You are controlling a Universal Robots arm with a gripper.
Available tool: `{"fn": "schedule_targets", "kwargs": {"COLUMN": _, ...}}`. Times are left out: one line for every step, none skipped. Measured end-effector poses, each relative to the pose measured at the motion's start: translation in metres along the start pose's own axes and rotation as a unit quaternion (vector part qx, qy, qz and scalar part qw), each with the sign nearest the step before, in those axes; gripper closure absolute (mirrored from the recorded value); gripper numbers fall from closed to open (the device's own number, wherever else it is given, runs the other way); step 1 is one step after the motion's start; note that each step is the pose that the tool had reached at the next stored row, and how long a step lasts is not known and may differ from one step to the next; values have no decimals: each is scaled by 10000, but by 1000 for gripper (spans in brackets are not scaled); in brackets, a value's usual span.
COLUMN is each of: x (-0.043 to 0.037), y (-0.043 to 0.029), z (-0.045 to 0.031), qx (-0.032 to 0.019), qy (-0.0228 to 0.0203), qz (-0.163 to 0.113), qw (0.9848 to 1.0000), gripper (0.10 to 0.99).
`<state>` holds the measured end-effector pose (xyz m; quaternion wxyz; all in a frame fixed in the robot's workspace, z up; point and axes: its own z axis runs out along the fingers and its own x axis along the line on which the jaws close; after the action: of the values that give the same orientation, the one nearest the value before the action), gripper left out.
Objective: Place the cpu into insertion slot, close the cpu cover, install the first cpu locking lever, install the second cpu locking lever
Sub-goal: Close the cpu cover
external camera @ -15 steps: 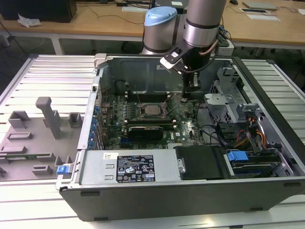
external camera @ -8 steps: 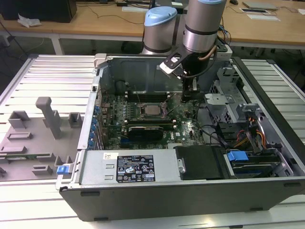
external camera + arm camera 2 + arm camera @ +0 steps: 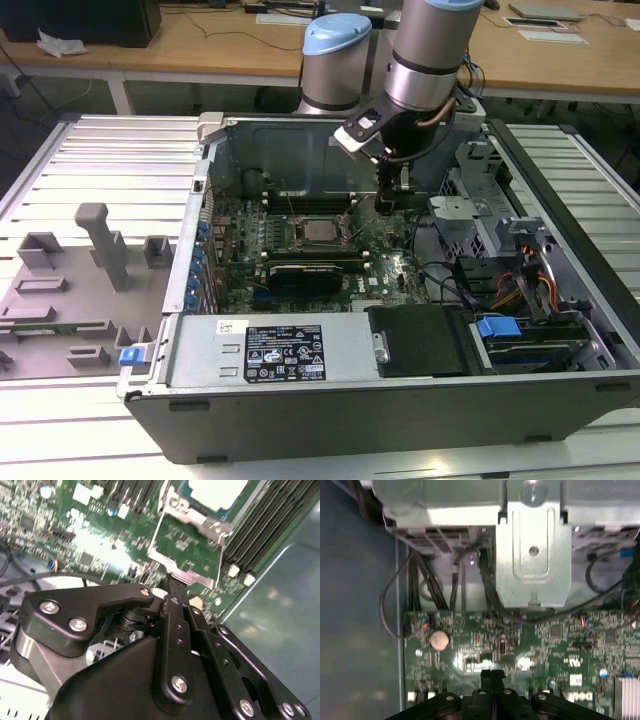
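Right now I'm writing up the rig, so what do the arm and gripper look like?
The arm is a silver-grey tube with a pale blue joint cap and a black wrist. The gripper is matte black, built of jointed link bars fastened with silver screws.

The arm [image 3: 425, 90] is the usual silver-grey tube look, with a pale blue cap [image 3: 337, 35] on the fat joint and a dark band round the wrist end. Small whitish box [image 3: 358, 132] bolted on the side there, plus a brownish cable [image 3: 436, 115] looping past. The gripper [image 3: 172, 582] is all matte black: chunky body, flat linkage bars [image 3: 172, 645] with rounded ends and slim fingers [image 3: 486, 677], dotted with shiny round-headed silver screw heads [image 3: 179, 683] at the pivots, pretty tidy build overall
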<state>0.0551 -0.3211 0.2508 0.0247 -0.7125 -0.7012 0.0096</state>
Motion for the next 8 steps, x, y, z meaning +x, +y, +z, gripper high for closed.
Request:
{"fn": "schedule_targets", "kwargs": {"x": 0, "y": 3, "z": 0, "qx": 119, "qy": 3, "qz": 3, "qw": 9999, "gripper": 980}}
{"fn": "schedule_targets", "kwargs": {"x": -1, "y": 3, "z": 0, "qx": 135, "qy": 2, "qz": 4, "qw": 9999, "gripper": 980}}
{"fn": "schedule_targets", "kwargs": {"x": -1, "y": 3, "z": 0, "qx": 135, "qy": 2, "qz": 3, "qw": 9999, "gripper": 980}}
{"fn": "schedule_targets", "kwargs": {"x": -1, "y": -5, "z": 0, "qx": 133, "qy": 1, "qz": 3, "qw": 9999, "gripper": 980}}
{"fn": "schedule_targets", "kwargs": {"x": -1, "y": -20, "z": 1, "qx": 124, "qy": 2, "qz": 3, "qw": 9999, "gripper": 980}}
{"fn": "schedule_targets", "kwargs": {"x": 0, "y": -35, "z": 2, "qx": 112, "qy": 2, "qz": 2, "qw": 9999, "gripper": 980}}
{"fn": "schedule_targets", "kwargs": {"x": 4, "y": -54, "z": 3, "qx": 96, "qy": 3, "qz": 2, "qw": 10000, "gripper": 980}}
{"fn": "schedule_targets", "kwargs": {"x": 8, "y": -70, "z": 4, "qx": 84, "qy": 3, "qz": 2, "qw": 10000, "gripper": 980}}
